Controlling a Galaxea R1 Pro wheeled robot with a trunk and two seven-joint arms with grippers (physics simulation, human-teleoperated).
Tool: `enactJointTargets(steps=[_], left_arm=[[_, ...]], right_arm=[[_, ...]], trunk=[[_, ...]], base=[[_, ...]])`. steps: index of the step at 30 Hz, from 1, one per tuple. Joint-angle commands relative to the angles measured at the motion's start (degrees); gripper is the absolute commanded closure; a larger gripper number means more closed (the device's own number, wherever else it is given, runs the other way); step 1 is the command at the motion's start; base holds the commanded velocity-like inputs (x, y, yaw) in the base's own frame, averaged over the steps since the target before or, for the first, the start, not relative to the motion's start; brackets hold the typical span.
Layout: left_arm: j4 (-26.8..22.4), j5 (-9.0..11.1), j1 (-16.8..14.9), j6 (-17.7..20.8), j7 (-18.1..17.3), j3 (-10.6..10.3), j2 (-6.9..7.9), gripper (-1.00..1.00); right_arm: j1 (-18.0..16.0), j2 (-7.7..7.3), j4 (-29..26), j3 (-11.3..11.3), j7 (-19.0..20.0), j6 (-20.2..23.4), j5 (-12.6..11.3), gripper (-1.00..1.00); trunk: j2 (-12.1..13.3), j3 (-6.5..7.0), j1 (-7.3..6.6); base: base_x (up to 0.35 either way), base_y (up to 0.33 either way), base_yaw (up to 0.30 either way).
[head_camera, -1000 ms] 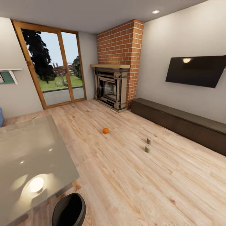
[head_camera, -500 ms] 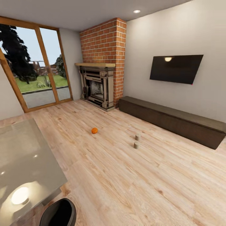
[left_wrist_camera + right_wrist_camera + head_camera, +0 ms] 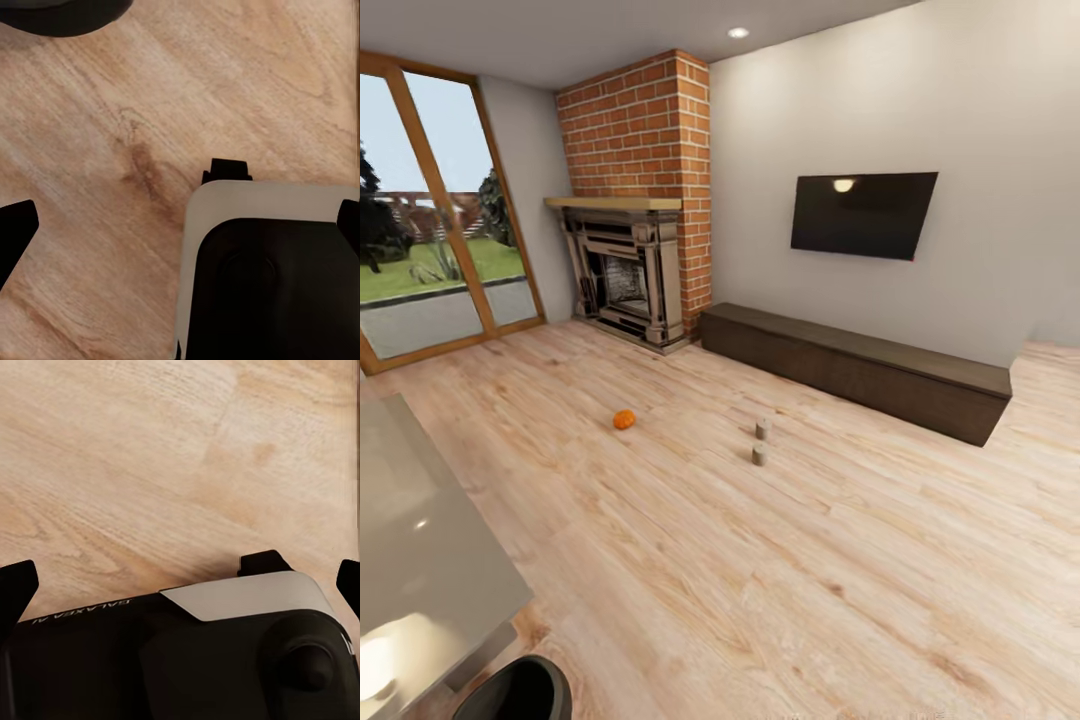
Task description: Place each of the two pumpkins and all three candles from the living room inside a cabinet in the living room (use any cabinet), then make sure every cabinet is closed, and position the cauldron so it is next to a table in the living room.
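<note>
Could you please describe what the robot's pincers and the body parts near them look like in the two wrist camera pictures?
In both wrist views, each pincer's fingertips show as flat matte-black tips at the picture's edges. The left wrist view shows a rounded black housing with a pale grey-white rim. The right wrist view shows a black shell with a silver-grey panel, a round knob and small white lettering, mirrored and too small to read surely. No cables show.

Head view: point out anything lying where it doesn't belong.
A pumpkin and two candles sit loose on the wood floor, mid-room, short of the closed cabinet. Nothing looks spilled or broken.
</note>
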Motion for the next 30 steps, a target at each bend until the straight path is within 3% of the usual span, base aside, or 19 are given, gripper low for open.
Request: enactJointTargets(steps=[1, 30], left_arm=[[0.03, 0.54, -0.02, -0.18, 0.00, -0.16, 0.00, -1.00], [0.03, 0.54, -0.02, -0.20, 0.00, -0.18, 0.00, -1.00]], right_arm=[[-0.10, 0.04, 0.24, 0.48, -0.08, -0.35, -0.37, -1.00], [-0.10, 0.01, 0.27, 0.40, 0.04, -0.38, -2.20, -1.00]], trunk=[[-0.03, -0.08, 0.00], [-0.03, -0.13, 0.00]], base=[[0.000, 0.000, -0.271], [0.000, 0.000, -0.277]])
